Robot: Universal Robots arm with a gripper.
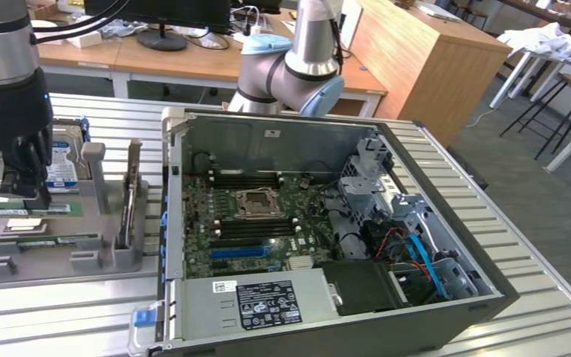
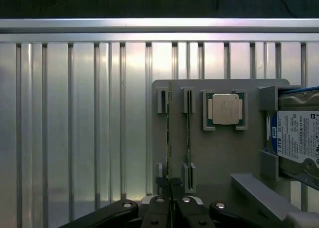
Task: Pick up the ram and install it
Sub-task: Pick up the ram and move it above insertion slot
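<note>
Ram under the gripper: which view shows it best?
The exterior view: the ram shows its long green side, held on edge in the gripper's fingers above the grey holder. The wrist view sees the same ram edge-on, a thin line running toward the gripper.

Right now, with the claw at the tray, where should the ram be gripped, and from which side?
Pinch its upper long edge across the two flat faces, coming straight down. The ram hangs on edge from the claw, clear of the slots of the tray, so its lower edge is free. The claw sits shut on it that way.
</note>
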